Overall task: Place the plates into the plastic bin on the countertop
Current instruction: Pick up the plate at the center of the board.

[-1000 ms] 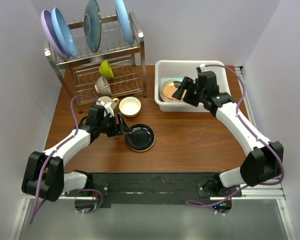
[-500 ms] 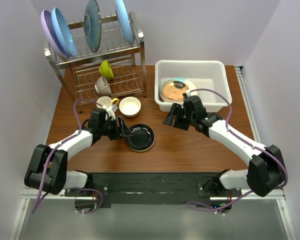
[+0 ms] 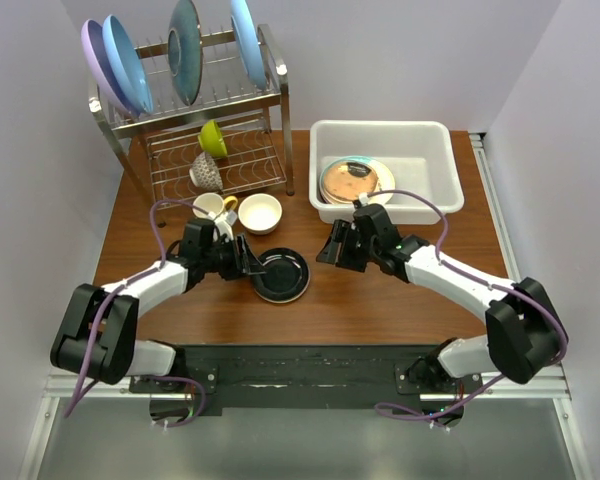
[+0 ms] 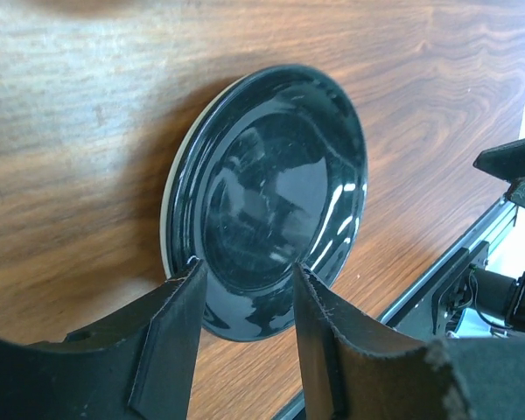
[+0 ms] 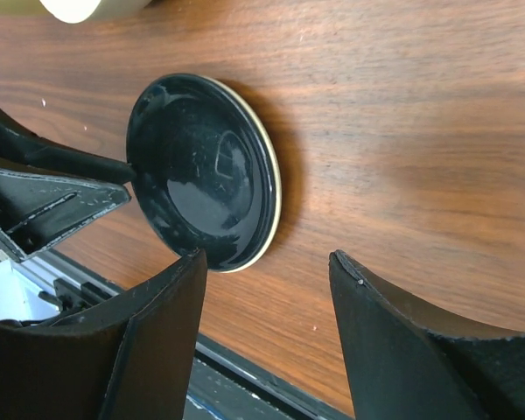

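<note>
On the countertop [image 3: 380,300], between my two arms, the glossy black plate [image 3: 280,275] lies flat, nearer than the plastic bin [image 3: 380,127] and to its left, well apart from it. A stack of plates [image 3: 355,180] already sits in the bin's left half.

Since half a second ago my right gripper [image 3: 332,247] has slid a little further left and nearer, closing on the black plate's right side; a second ago it was over the bin. My left gripper [image 3: 248,258] has barely shifted and sits at the plate's left rim. The plate itself has not moved.

The overhead view gives me the layout but not the jaws. The left wrist view shows the left gripper [image 4: 248,271] partly open, holding nothing, with the plate's rim showing between its fingers [image 4: 175,332]; I cannot tell whether they touch it. The right wrist view shows the right gripper [image 5: 267,258] spread wide and empty, above bare wood just right of the plate. Both wrist views also show a pale edge under the black glaze. A cream bowl [image 3: 260,213] stands just beyond the plate.
</note>
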`<state>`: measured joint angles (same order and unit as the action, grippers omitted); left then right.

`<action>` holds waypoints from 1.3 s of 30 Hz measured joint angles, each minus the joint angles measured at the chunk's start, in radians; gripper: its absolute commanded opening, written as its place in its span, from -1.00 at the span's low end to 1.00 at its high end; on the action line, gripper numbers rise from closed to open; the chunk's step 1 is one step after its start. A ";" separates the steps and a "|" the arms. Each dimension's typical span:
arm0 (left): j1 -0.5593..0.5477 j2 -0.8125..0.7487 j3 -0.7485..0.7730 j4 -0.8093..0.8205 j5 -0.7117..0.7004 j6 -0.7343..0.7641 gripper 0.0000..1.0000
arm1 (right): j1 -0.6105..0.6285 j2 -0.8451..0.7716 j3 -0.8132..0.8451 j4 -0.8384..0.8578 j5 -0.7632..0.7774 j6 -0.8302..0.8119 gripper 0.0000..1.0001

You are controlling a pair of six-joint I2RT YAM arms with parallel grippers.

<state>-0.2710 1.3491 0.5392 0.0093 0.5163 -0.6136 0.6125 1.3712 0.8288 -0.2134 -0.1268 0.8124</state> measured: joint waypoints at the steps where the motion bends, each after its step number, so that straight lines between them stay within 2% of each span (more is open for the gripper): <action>1: -0.001 0.002 -0.005 0.001 0.000 0.000 -0.03 | 0.005 0.005 -0.001 0.005 0.000 0.003 0.22; 10: -0.029 0.048 -0.014 0.043 0.006 -0.006 -0.03 | 0.042 0.042 -0.005 0.035 0.000 0.022 0.20; 26: -0.138 0.164 -0.007 0.190 0.047 -0.053 -0.10 | 0.094 0.203 -0.005 0.105 0.000 0.040 0.01; 35: -0.150 0.170 -0.004 0.196 0.048 -0.056 -0.10 | 0.111 0.276 -0.005 0.162 -0.001 0.058 -0.28; 38: -0.150 0.170 -0.004 0.196 0.048 -0.056 -0.10 | 0.115 0.286 -0.004 0.178 -0.002 0.063 -0.54; 39: -0.150 0.170 -0.004 0.196 0.049 -0.056 -0.10 | 0.116 0.291 0.000 0.182 -0.005 0.067 -0.68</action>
<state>-0.4206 1.5192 0.5350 0.2054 0.5652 -0.6701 0.7284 1.6623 0.8288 -0.0311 -0.1314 0.8791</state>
